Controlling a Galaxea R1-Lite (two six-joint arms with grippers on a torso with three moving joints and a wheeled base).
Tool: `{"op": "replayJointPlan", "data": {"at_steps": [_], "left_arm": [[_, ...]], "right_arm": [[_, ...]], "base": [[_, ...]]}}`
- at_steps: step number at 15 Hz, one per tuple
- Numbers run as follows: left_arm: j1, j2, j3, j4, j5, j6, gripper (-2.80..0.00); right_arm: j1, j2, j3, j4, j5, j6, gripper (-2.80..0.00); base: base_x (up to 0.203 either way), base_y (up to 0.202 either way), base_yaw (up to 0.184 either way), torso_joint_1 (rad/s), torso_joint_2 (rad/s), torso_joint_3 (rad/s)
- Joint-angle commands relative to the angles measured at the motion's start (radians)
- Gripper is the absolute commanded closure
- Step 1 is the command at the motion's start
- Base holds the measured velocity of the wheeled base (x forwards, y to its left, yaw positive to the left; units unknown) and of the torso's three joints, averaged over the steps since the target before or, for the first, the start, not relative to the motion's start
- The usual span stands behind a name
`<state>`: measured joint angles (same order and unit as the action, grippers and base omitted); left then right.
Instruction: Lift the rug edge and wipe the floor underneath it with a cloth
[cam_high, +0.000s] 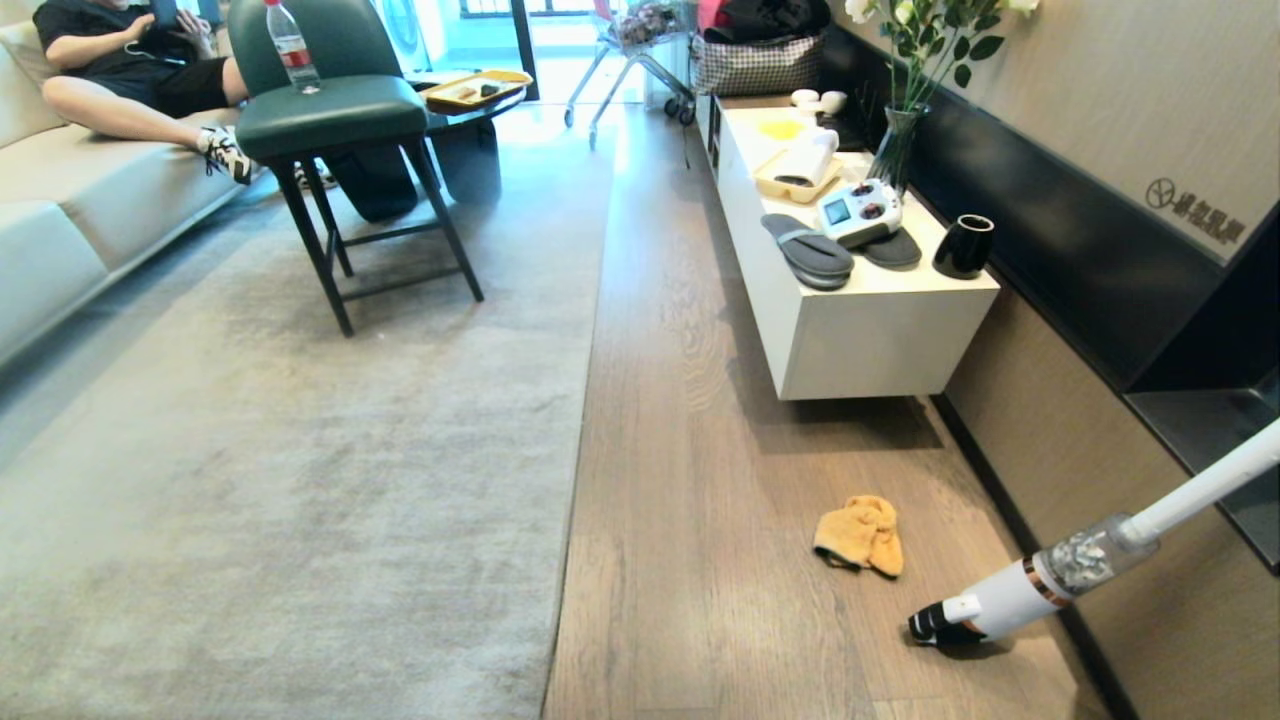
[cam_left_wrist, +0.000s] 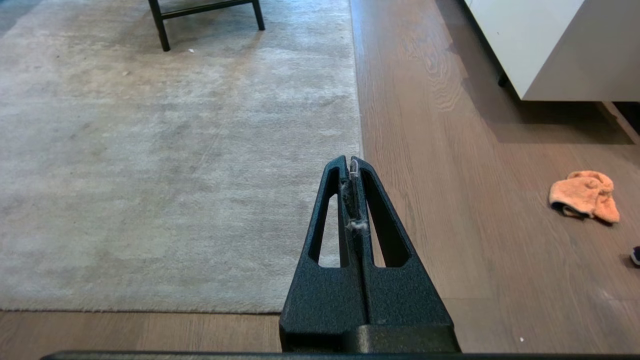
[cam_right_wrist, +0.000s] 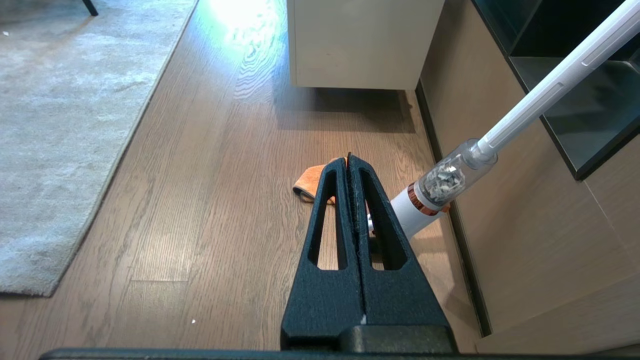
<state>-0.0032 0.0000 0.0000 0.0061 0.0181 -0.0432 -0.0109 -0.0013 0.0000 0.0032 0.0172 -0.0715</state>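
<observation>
Both claws closed and empty: left claw (cam_left_wrist: 351, 162) above the rug edge (cam_left_wrist: 356, 120), right claw (cam_right_wrist: 348, 159) above the floor (cam_right_wrist: 210, 200) near the cloth (cam_high: 860, 535). Cloth crumpled, likely light and soft; pinch a raised fold. Rug probably heavy; grip its corner.

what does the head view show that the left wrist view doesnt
Only the head view shows the person on the sofa, the green chair seat with a bottle, the slippers and vase on the white cabinet, and the stick vacuum.

Only the left wrist view shows the left gripper, fingers shut with lint between them, and the rug's near corner.

Both show the rug edge lying flat, the floor and the cloth on it.
</observation>
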Motion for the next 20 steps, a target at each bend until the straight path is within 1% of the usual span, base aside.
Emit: {"op": "replayJointPlan", "data": {"at_steps": [1,2,4,9,14,20], "left_arm": [[0.000,0.000,0.000,0.000,0.000,0.000,0.00],[0.000,0.000,0.000,0.000,0.000,-0.001,0.00],[0.000,0.000,0.000,0.000,0.000,-0.001,0.00],[0.000,0.000,0.000,0.000,0.000,-0.001,0.00],[0.000,0.000,0.000,0.000,0.000,-0.001,0.00],[0.000,0.000,0.000,0.000,0.000,-0.001,0.00]], "right_arm": [[0.000,0.001,0.000,0.001,0.000,-0.004,0.00],[0.000,0.001,0.000,0.001,0.000,-0.004,0.00],[0.000,0.001,0.000,0.001,-0.002,-0.004,0.00],[0.000,0.001,0.000,0.001,-0.002,-0.002,0.00],[0.000,0.001,0.000,0.001,-0.002,-0.003,0.00],[0.000,0.001,0.000,0.001,-0.002,-0.004,0.00]], "base": [[0.000,0.000,0.000,0.000,0.00,0.000],[0.000,0.000,0.000,0.000,0.00,0.000],[0.000,0.000,0.000,-0.051,-0.20,-0.246],[0.000,0.000,0.000,-0.039,-0.38,-0.424],[0.000,0.000,0.000,0.025,-0.43,-0.402],[0.000,0.000,0.000,0.103,-0.47,-0.374]]}}
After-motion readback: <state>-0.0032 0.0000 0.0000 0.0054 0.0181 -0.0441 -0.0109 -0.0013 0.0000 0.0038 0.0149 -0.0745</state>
